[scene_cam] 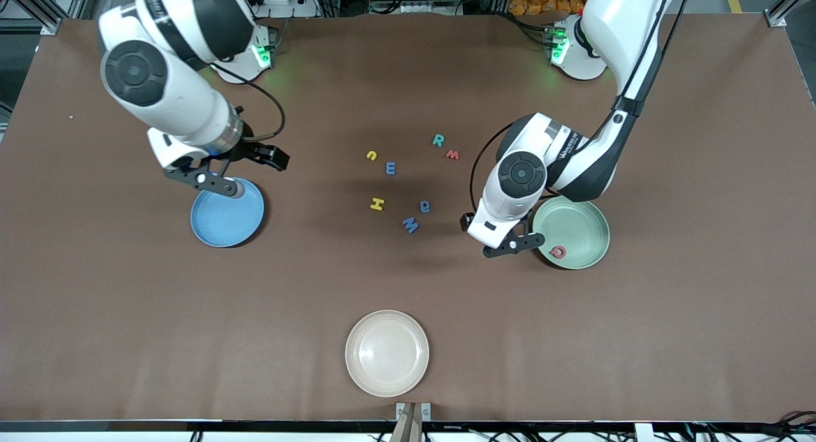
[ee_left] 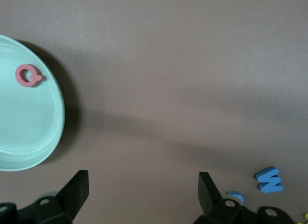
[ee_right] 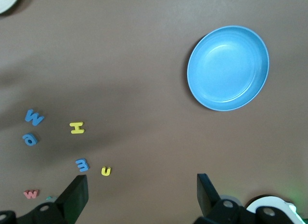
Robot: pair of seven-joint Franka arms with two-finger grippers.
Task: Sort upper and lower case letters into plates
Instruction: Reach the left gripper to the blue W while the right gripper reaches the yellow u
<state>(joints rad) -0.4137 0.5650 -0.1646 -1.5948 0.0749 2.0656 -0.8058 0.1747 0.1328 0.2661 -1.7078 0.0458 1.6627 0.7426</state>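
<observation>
Left hand (scene_cam: 517, 245) spread and empty, hovering at the edge of the mint plate (scene_cam: 577, 222); one red letter (scene_cam: 558, 252) lies in that plate. Right hand (scene_cam: 220, 185) spread and empty, high over bare table, off the blue plate (scene_cam: 223, 222). Seven letters (scene_cam: 408, 180) loose on the tabletop (scene_cam: 127, 314) between the two plates. Cream plate (scene_cam: 387, 353) nearer the camera

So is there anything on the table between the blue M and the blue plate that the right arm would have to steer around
Nothing visible. The blue M and the blue plate have only bare brown table between them; the yellow H sits just farther from the front camera than that line. The right gripper hangs open high over bare table, off the plate.
</observation>
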